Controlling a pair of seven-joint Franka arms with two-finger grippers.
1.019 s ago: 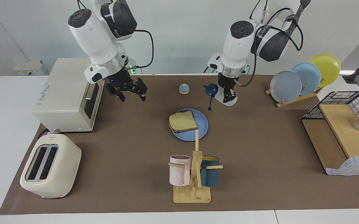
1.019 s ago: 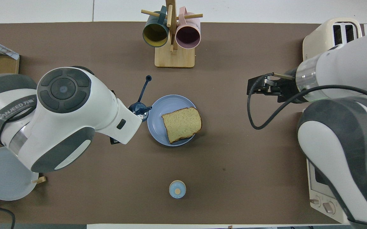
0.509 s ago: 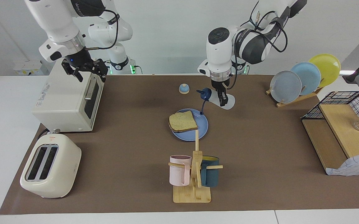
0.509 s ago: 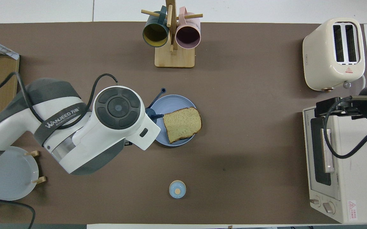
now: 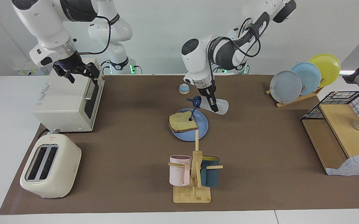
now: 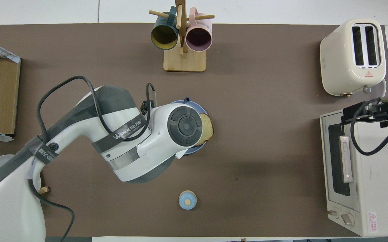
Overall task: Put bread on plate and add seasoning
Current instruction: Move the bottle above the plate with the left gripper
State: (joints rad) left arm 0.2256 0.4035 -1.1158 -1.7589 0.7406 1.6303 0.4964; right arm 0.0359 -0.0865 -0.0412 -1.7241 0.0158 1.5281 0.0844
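Starting with the facing view: finds the left gripper point(image 5: 213, 105) clamped on the seasoning point(image 5: 222, 107), brought within the last second from beside the plate point(image 5: 203, 127) to just over its rim on the robots' side. Shows the bottle tipped almost flat, dark cap aimed toward the bread point(image 5: 182, 122), cap loop dangling over the slice; cannot tell whether touching it. Leaves the bread lying on the plate as before, overhanging the rim toward the right arm's end of the table. Places the right gripper point(image 5: 76, 71), fingers spread wide and holding nothing, above the top of the toaster oven point(image 5: 64, 99), pulled back there from mid-table and now waiting. Keeps the small blue bell point(image 5: 184, 89) unmoved, nearer to the robots than the plate. Turning to the overhead view: hides the bottle and most of the plate point(image 6: 201, 108) under the left arm's wrist, moved in from the left arm's end of the table; leaves only a strip of rim, one corner of the bread point(image 6: 208, 129) and the tip of the cap loop peeking out. Confirms the right gripper point(image 6: 355, 116) parked at the edge of the toaster oven point(image 6: 365, 174), and the bell point(image 6: 187, 200) in its old spot. Suggests, as a judgement, the first half of the task done and the seasoning step just starting: bottle in position, needing further tilt or a shake over the slice.
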